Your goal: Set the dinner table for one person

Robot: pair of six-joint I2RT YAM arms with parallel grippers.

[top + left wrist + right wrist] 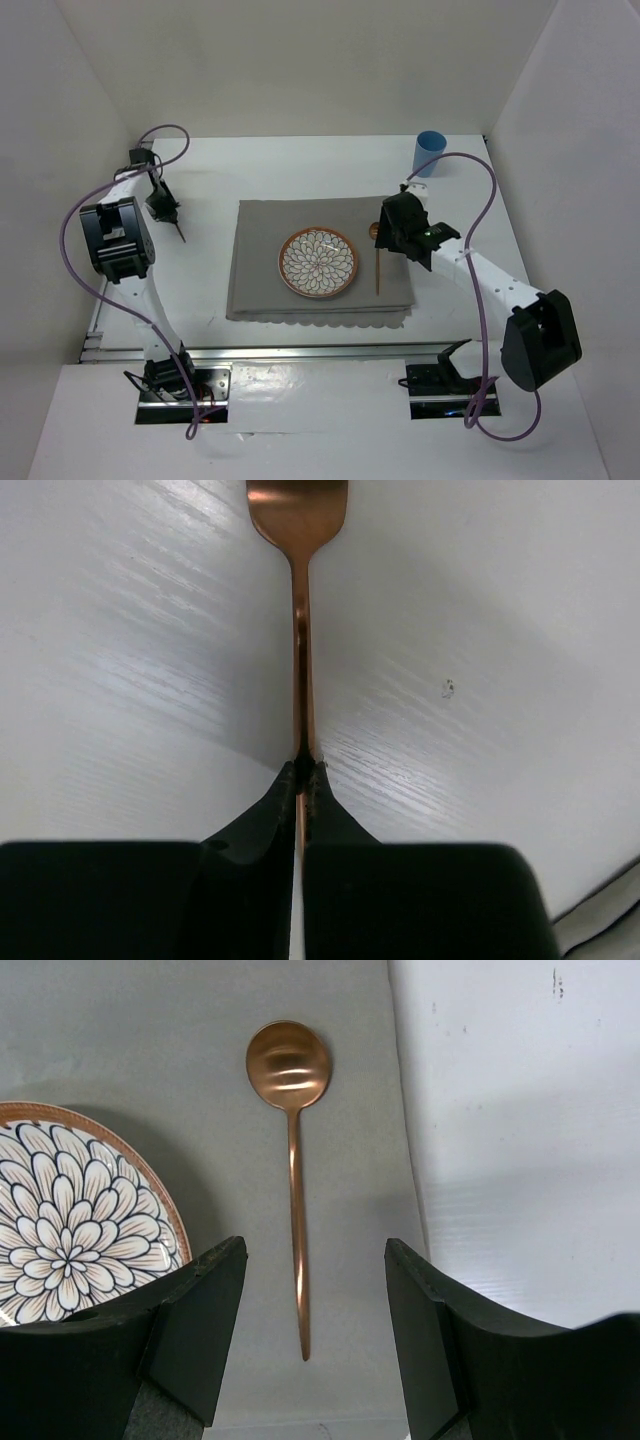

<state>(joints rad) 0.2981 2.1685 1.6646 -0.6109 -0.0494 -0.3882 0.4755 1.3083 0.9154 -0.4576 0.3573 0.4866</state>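
Note:
My left gripper is shut on the handle of a copper fork and holds it over the bare white dinner table, left of the grey placemat. In the left wrist view the fingertips pinch the thin handle, and the fork's head runs out of the top edge. A flower-patterned plate sits at the middle of the placemat. A copper spoon lies on the mat just right of the plate. My right gripper hovers open over the spoon, a finger on each side of its handle, not touching it.
A blue cup stands on the table at the far right, behind the right arm. The plate's rim lies close to my right gripper's left finger. The placemat's right edge and bare table lie just right of the spoon.

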